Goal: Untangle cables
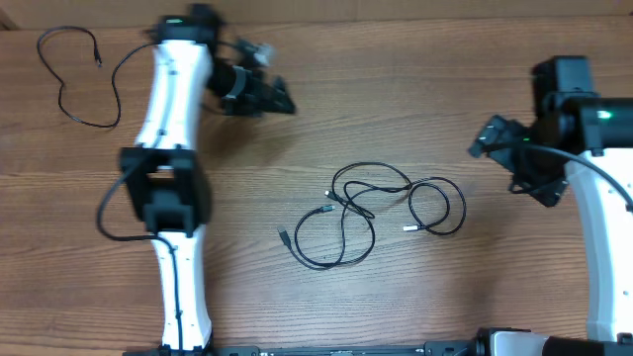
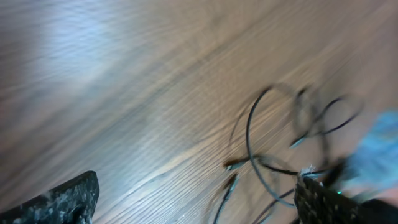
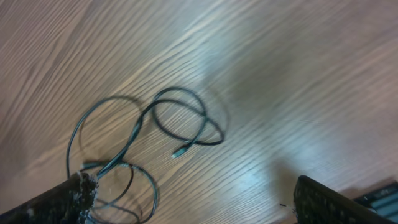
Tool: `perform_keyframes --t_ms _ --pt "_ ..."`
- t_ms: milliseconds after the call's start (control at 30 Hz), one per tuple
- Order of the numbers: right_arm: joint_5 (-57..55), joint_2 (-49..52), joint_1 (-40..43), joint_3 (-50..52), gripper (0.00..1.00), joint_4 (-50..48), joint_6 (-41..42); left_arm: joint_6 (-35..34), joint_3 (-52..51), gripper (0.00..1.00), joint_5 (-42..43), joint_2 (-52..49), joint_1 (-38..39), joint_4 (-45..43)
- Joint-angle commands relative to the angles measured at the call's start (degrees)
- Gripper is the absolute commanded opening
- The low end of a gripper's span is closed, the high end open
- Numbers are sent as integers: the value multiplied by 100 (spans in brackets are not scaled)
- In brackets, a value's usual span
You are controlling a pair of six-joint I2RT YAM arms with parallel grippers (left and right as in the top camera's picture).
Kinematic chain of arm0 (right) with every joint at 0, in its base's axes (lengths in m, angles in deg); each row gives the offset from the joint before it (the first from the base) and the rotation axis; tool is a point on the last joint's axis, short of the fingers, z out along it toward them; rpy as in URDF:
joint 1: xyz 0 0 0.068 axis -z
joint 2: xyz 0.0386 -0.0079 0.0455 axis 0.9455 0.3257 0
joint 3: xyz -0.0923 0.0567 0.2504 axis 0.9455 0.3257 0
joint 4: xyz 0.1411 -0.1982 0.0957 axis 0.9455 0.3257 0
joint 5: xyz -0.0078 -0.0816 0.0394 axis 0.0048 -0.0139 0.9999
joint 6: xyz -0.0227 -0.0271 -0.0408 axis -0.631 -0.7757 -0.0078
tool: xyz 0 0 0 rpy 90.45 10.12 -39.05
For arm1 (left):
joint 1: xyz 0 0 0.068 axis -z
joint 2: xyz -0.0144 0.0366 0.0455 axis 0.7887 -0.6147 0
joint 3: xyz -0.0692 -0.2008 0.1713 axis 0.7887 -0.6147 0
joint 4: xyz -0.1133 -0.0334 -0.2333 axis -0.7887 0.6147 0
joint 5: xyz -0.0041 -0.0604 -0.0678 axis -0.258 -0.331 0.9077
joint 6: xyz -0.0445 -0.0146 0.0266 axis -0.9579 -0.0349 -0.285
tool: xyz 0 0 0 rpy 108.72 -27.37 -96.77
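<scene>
Wide open and gripping nothing, both jaws are held aside, seemingly so the tangled cables [image 1: 348, 206] at the tabletop [image 1: 415, 109] centre are exposed for picking; a third cable [image 1: 77, 79] is set apart, upper left.

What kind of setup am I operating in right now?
Probably a robotics lab bench: plain wood-grain table, white left arm and right arm over it, thin black cables lying loose.

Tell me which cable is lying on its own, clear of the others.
The cable at the table's far left corner. It lies alone in a loose loop; the other cables cross each other in the middle.
</scene>
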Motion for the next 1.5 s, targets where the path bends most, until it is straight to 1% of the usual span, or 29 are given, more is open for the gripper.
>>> perform_keyframes --t_ms 0,100,233,333,467,567,600,700,833,933,1033,1100,1167,1200,1233,1267,1333,1400,1467 --pt "-39 -4 428 -50 100 50 20 662 105 100 -1287 243 859 133" --pt "-37 -4 734 -50 100 -24 22 1093 96 100 -1294 243 1414 199" --pt "-37 -4 1093 -50 100 -79 24 1226 90 100 -1331 240 2028 136" --pt "-37 -4 1228 -50 100 -81 24 1241 52 100 -1434 240 2350 44" --pt "-37 -4 1250 -50 100 -81 24 1615 -46 97 -1475 238 2629 46" --pt "-37 -4 1250 -50 100 -81 24 1711 -138 92 -1589 238 2699 33" --pt "-37 -4 1250 -50 100 -81 24 1759 -151 87 -1611 238 2704 48" --pt "-37 -4 1250 -50 100 -81 24 1827 -212 87 -1692 238 2684 74" --pt "-37 -4 1250 -50 100 -81 24 2184 -264 87 -1738 238 2645 260" --pt "-37 -4 1250 -50 100 -81 24 2234 -282 84 -1746 238 2610 247" --pt "-37 -4 1250 -50 100 -81 24 2293 -319 79 -1757 236 2605 260" --pt "-37 -4 1250 -50 100 -83 24 2293 -319 84 -1746 236 2575 350" --pt "-37 -4 1250 -50 100 -81 24 2291 -317 92 -1554 238 2538 400" --pt "-37 -4 1250 -50 100 -81 24 2295 -297 95 -1331 240 2485 496" --pt "-37 -4 1250 -50 100 -83 24 2321 -286 96 -1167 247 2452 560" --pt "-37 -4 1250 -50 100 -81 24 2500 -275 96 -901 251 2404 673" --pt "-37 -4 1250 -50 100 -83 24 3012 -258 96 -363 269 2273 944" --pt "-37 -4 1250 -50 100 -81 24 3388 -258 96 4 293 2127 1174" --pt "-37 -4 1250 -50 100 -81 24 3421 -258 97 251 302 1932 1180"
